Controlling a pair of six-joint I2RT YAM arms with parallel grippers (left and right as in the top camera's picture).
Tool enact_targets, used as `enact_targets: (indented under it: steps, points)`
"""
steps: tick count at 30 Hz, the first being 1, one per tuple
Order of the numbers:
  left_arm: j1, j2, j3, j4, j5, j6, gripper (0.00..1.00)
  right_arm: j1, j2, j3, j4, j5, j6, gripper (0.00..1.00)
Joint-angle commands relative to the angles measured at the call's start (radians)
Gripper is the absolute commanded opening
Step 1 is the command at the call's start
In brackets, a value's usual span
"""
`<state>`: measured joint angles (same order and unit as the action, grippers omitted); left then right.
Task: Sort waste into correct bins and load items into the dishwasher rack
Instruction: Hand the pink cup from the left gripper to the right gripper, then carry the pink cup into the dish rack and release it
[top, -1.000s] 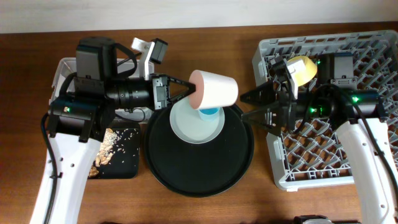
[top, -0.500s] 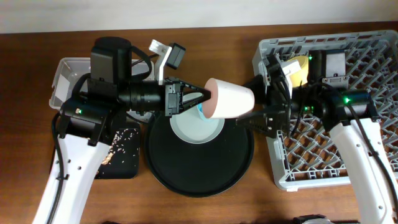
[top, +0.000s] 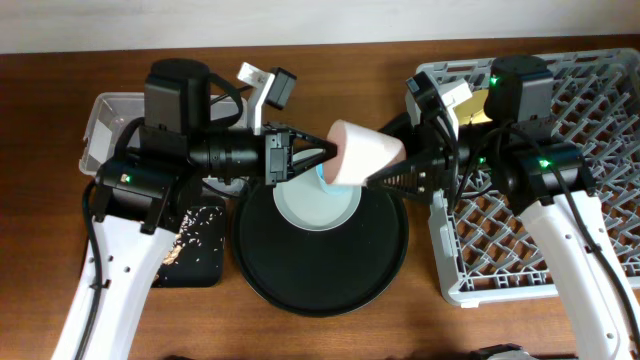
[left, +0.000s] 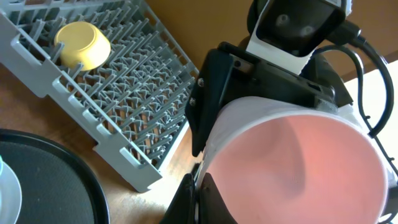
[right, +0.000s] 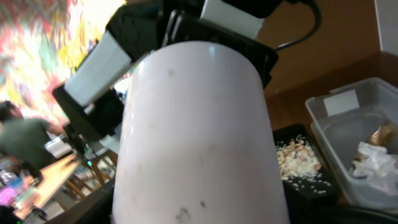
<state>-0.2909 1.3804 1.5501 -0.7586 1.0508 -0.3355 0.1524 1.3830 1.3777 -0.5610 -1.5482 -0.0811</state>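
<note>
1. The pink cup (top: 365, 155) is being held on its side in the air, midway between the table's left and right edges, above the round black tray (top: 385, 262).
2. Its rim is being clamped by the left gripper (top: 327, 160).
3. Its closed end is being straddled by the right gripper (top: 402, 160); whether it is being gripped cannot be told.

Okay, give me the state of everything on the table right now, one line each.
pink cup: in the air, lying sideways
left claw: shut on the cup's rim
right claw: straddling the cup, grip unclear
yellow bowl: tilted in the dishwasher rack
blue cup: on the plate
black tray: holds food scraps
</note>
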Motion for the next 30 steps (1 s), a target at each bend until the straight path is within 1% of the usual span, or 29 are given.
enact_targets:
  steps: [1, 2, 6, 8, 10, 11, 13, 14, 15, 17, 19, 23, 24, 25, 27, 30]
  points:
    - [-0.003, 0.000, 0.003, 0.009, 0.006, 0.019, 0.00, 0.005, -0.014, 0.016, 0.001, -0.003, 0.012, 0.59]
    - [-0.003, 0.000, 0.003, 0.009, -0.004, 0.019, 0.00, 0.005, -0.014, 0.016, 0.000, -0.003, 0.012, 0.57]
    - [-0.003, 0.000, 0.003, 0.009, -0.027, 0.019, 0.01, 0.005, -0.014, 0.016, 0.001, -0.003, 0.011, 0.55]
    - [-0.003, 0.000, 0.003, 0.009, -0.037, 0.019, 0.08, 0.005, -0.014, 0.016, 0.001, -0.003, 0.011, 0.55]
    - [-0.003, 0.000, 0.003, 0.009, -0.083, 0.019, 0.18, 0.005, -0.014, 0.016, 0.001, -0.003, 0.011, 0.55]
    - [-0.003, 0.000, 0.003, 0.009, -0.119, 0.019, 0.32, 0.005, -0.014, 0.016, 0.001, -0.003, 0.011, 0.54]
    - [-0.003, 0.000, 0.003, 0.009, -0.194, 0.019, 0.41, 0.005, -0.014, 0.016, 0.001, -0.004, 0.012, 0.54]
    - [-0.001, 0.000, 0.003, 0.009, -0.240, 0.019, 0.48, 0.005, -0.014, 0.016, 0.000, -0.003, 0.012, 0.54]
    - [0.002, 0.000, 0.003, 0.008, -0.296, 0.019, 0.53, 0.005, -0.014, 0.016, -0.002, -0.002, 0.012, 0.54]
    - [0.011, 0.000, 0.003, 0.003, -0.371, 0.019, 0.56, 0.004, -0.014, 0.016, -0.029, 0.050, 0.012, 0.52]
    - [0.021, 0.000, 0.003, -0.006, -0.405, 0.019, 0.57, 0.004, -0.014, 0.016, -0.080, 0.152, 0.012, 0.51]
    - [0.033, 0.000, 0.003, -0.047, -0.436, 0.019, 0.57, 0.004, -0.014, 0.016, -0.244, 0.591, 0.018, 0.50]
    - [0.033, 0.000, 0.003, -0.056, -0.446, 0.019, 0.57, 0.004, -0.014, 0.016, -0.274, 0.695, 0.039, 0.50]
    - [0.033, 0.000, 0.003, -0.071, -0.457, 0.019, 0.57, 0.004, -0.014, 0.016, -0.317, 0.851, 0.075, 0.49]
    - [0.033, 0.000, 0.003, -0.086, -0.469, 0.019, 0.57, 0.004, -0.014, 0.016, -0.370, 1.040, 0.114, 0.47]
    - [0.032, 0.000, 0.003, -0.104, -0.486, 0.019, 0.57, 0.004, -0.014, 0.016, -0.443, 1.286, 0.182, 0.46]
